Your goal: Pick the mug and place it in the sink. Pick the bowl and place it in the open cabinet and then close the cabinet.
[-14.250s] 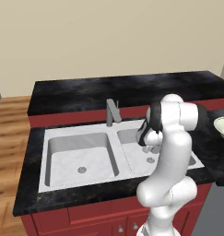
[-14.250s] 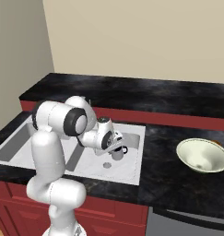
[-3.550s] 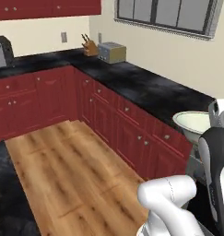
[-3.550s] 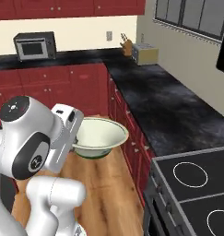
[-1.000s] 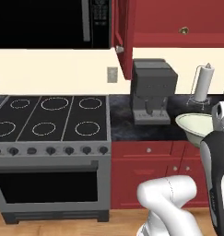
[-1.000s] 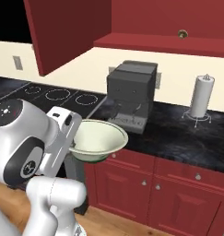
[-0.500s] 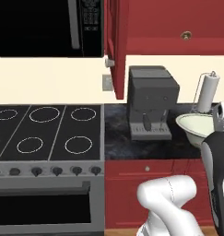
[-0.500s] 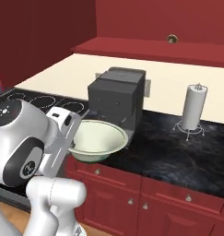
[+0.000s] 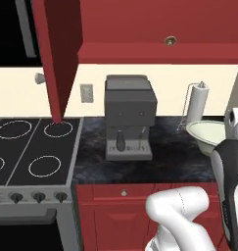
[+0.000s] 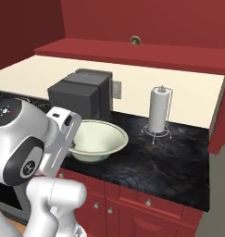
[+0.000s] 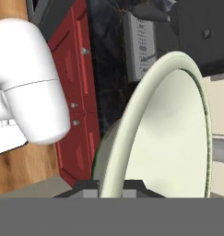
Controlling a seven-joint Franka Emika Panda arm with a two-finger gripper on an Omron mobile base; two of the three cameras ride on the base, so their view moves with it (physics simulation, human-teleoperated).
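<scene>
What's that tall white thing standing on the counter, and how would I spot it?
Find the black counter under the red cabinet. Right of the dark coffee machine stands a paper towel roll, upright on a thin wire stand. It is the only tall white cylinder there; the bowl nearby is wide and low.

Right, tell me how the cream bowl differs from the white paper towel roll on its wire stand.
The wide shallow cream bowl with a green rim is low and broad; the white paper towel roll on its wire stand is tall and narrow. The bowl is held above the black counter in the hand; the roll stands on it by the wall. The bowl is open and hollow, the roll solid. Both are pale.
</scene>
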